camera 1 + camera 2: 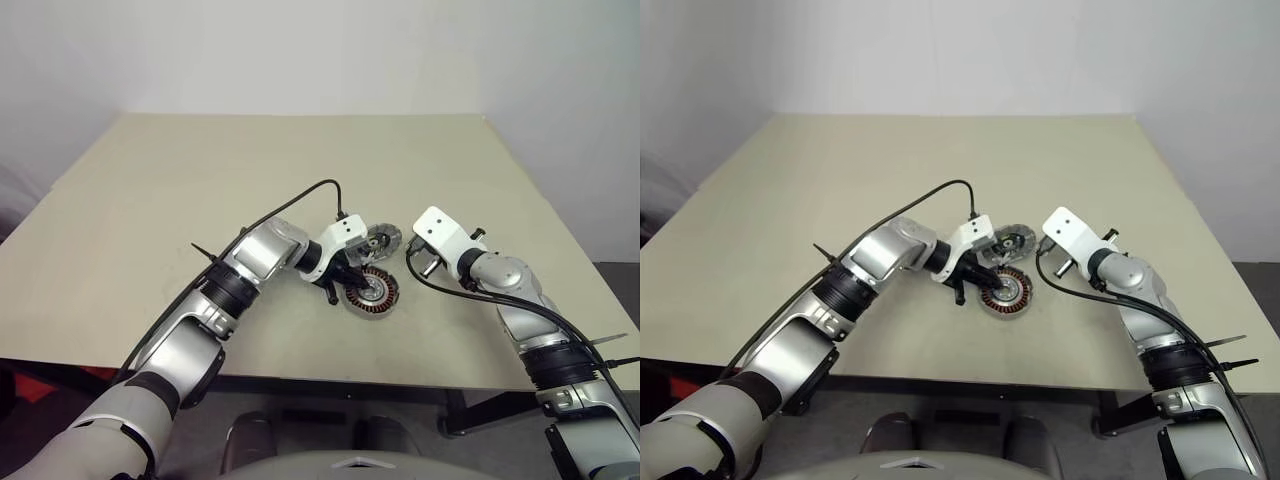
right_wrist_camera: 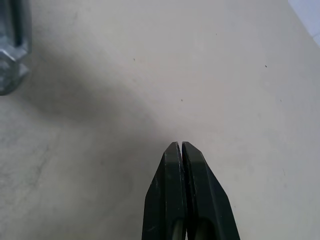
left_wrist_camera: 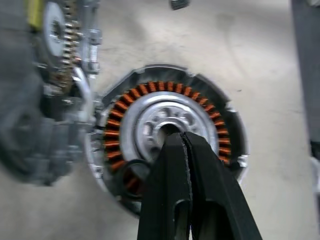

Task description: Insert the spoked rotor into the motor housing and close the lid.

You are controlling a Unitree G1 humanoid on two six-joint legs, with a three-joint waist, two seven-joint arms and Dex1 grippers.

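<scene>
copper housing [image 3: 170, 145] already holds your rotor [image 3: 167, 127]; left end effector [image 3: 181, 136] together over its hub, right end effector [image 2: 180, 145] together, lid [image 1: 380, 238] still off.

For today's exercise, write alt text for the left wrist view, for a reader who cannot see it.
The shut left gripper points at the silver centre of the motor housing, a round dark disc with a ring of copper windings lying on the beige table. Beside it, partly cut off, is the grey lid.
</scene>
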